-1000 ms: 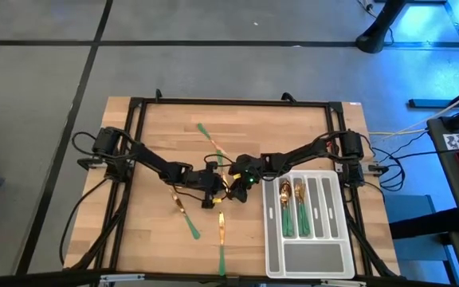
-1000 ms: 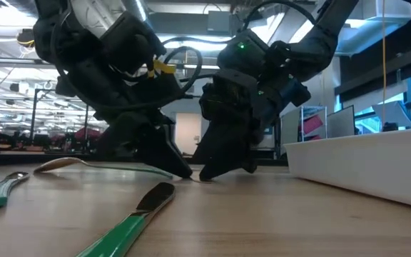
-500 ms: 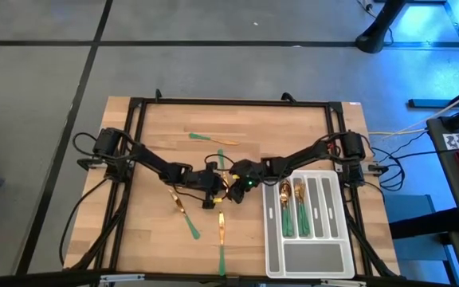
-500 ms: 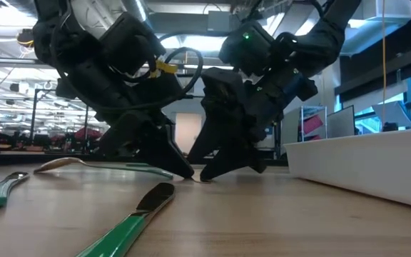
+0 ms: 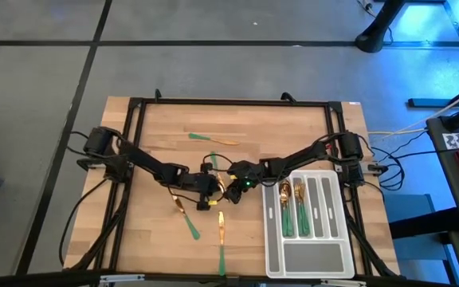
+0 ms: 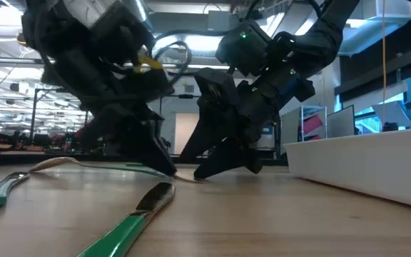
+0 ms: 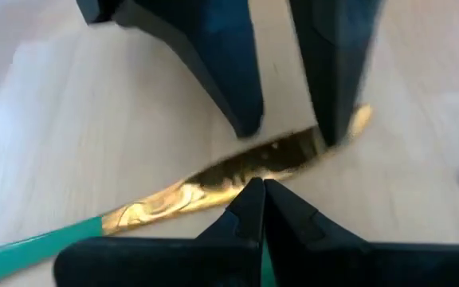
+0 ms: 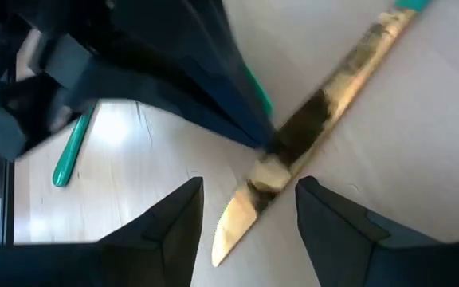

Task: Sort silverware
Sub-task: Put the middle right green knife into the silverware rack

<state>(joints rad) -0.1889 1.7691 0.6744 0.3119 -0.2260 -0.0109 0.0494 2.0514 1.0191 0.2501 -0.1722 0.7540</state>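
1. You've got the knife [image 7: 245,171] lying flat at the middle of the surface [image 5: 150,127], between both arms. Its gold blade tip points in between the right gripper's fingers, and the green handle runs off the other way.
2. The left gripper [image 7: 257,187] has its fingers pressed together, tips down at the blade's edge and pinching nothing.
3. The right gripper [image 8: 249,187] has its fingers spread, one on each side of the blade.
4. It's a pale wood surface. The grey tray [image 5: 307,259] sits at the right with several pieces [image 5: 289,209] in it. Loose pieces lie far [image 5: 205,139] and near [image 5: 221,239].
5. Behind is an open hall with ceiling lights.
6. From above, the arms cover part of the knife. The handle's end is cut off in both wrist views.
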